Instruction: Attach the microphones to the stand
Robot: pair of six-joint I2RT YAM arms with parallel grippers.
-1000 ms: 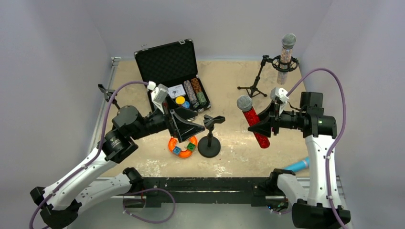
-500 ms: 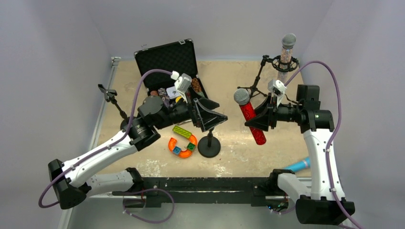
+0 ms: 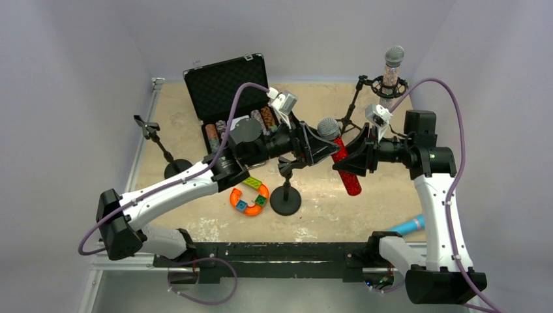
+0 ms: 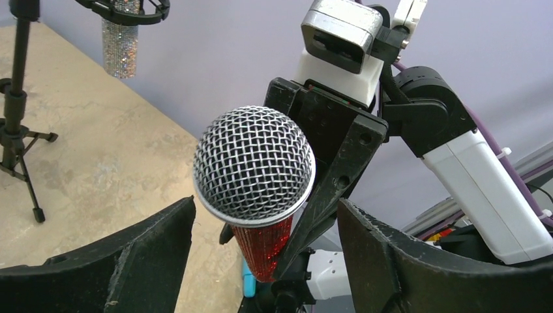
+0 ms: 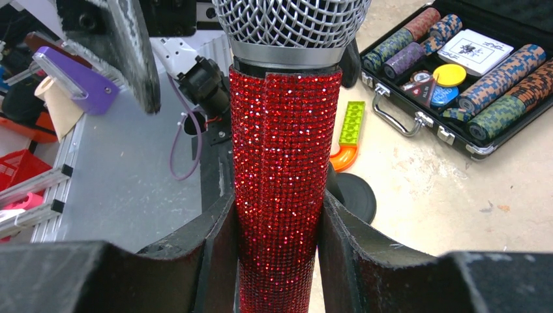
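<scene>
Handover step, apparently: right gripper (image 5: 277, 225) clamps red microphone (image 5: 282, 163); left gripper (image 4: 264, 205) open around its head. Next: left closes squarely, right releases.

We see the red glitter microphone (image 3: 351, 180) tilted in the air, the silver-pink microphone (image 3: 391, 73) upright in its tripod stand (image 3: 346, 120), and the light-blue microphone (image 3: 405, 226) lying flat at near right.

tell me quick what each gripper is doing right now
left gripper: open, fingers either side of the red glitter microphone at its mesh head
right gripper: shut on the red glitter microphone's body
</scene>
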